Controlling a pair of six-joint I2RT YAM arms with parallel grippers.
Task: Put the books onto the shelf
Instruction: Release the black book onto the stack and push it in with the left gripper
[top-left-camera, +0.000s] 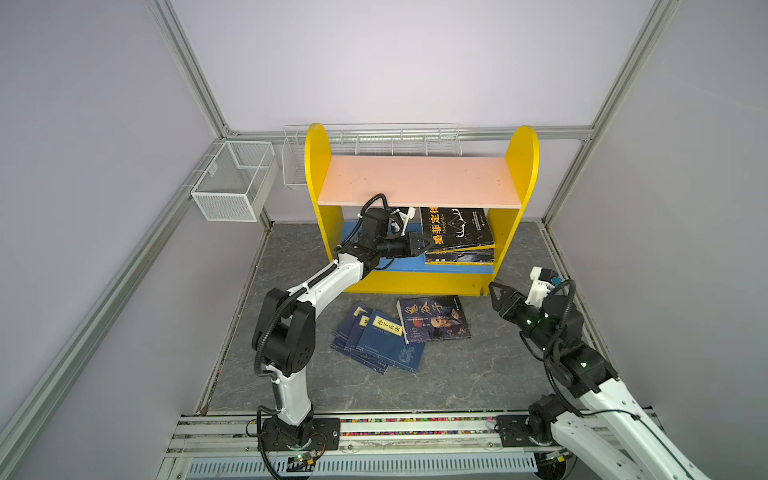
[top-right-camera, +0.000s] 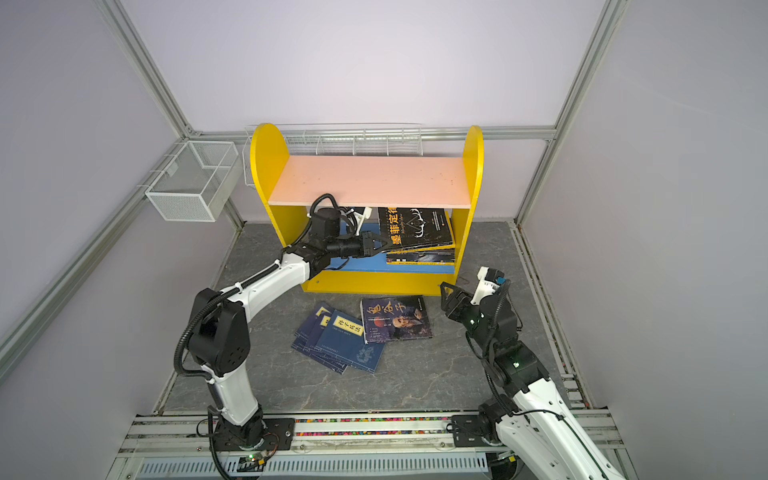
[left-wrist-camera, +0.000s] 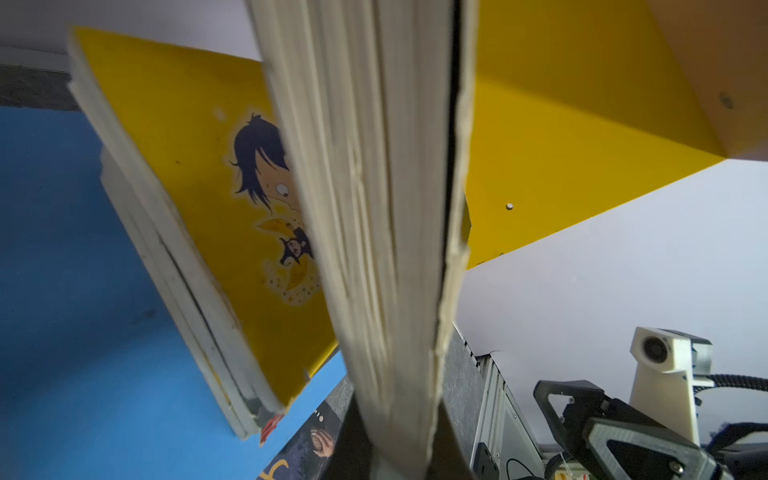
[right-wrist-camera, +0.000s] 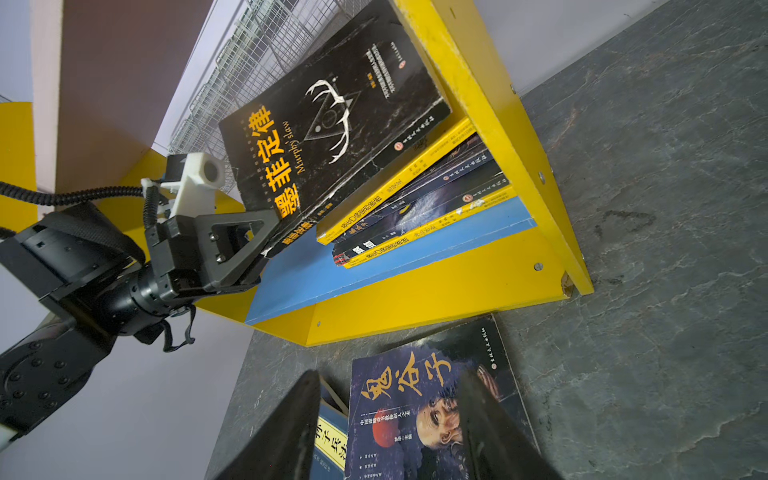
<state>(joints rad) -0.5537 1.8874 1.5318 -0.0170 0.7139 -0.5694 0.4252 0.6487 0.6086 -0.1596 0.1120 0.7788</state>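
The left hand reaches into the lower compartment of the shelf and is closed on a corner of the black book, the one with white antlers and orange characters on its cover. This book is tilted. It is under the pink upper board and above a small stack of books that lies flat on the blue lower board, at the right end of the shelf in both top views. In the left wrist view a yellow cartoon cover shows beside the gripped pages. The right hand hangs just outside the right front corner of the shelf, with its fingers apart and nothing between them. On the desk in front of the shelf lie a purple book and, touching it, three fanned navy books, not yet on the shelf.
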